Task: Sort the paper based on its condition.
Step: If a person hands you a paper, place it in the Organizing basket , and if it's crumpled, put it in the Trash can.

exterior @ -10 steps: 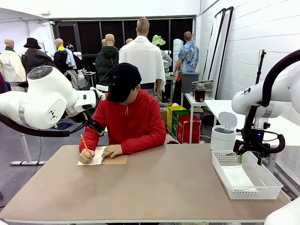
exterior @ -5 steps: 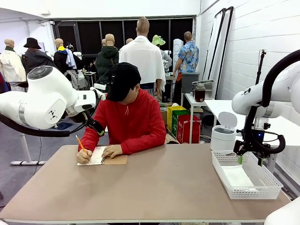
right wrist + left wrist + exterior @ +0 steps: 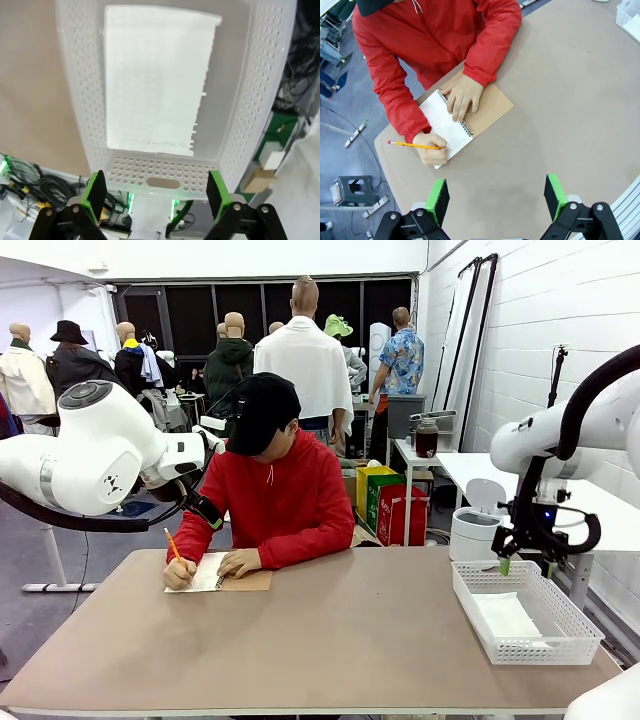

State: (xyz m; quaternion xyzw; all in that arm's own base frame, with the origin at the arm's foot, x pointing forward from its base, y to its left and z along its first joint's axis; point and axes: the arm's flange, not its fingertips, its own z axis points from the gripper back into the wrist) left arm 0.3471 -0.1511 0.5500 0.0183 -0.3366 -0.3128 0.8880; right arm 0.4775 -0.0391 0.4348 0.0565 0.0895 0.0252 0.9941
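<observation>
One paper [image 3: 155, 80]: flat inside the basket [image 3: 75, 100], in front of my right pincer [image 3: 156, 182], not touching it.
Right pincer: released, fingers [image 3: 95, 192] wide apart, over the basket's short wall.

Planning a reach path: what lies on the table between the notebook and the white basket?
Front view: bare tabletop runs from the notebook to the basket, nothing on it.

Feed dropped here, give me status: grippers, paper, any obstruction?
Left gripper open, empty, above the table. Right gripper open, empty, over the basket. One flat paper in the basket. Person writing in notebook; nothing blocking.
</observation>
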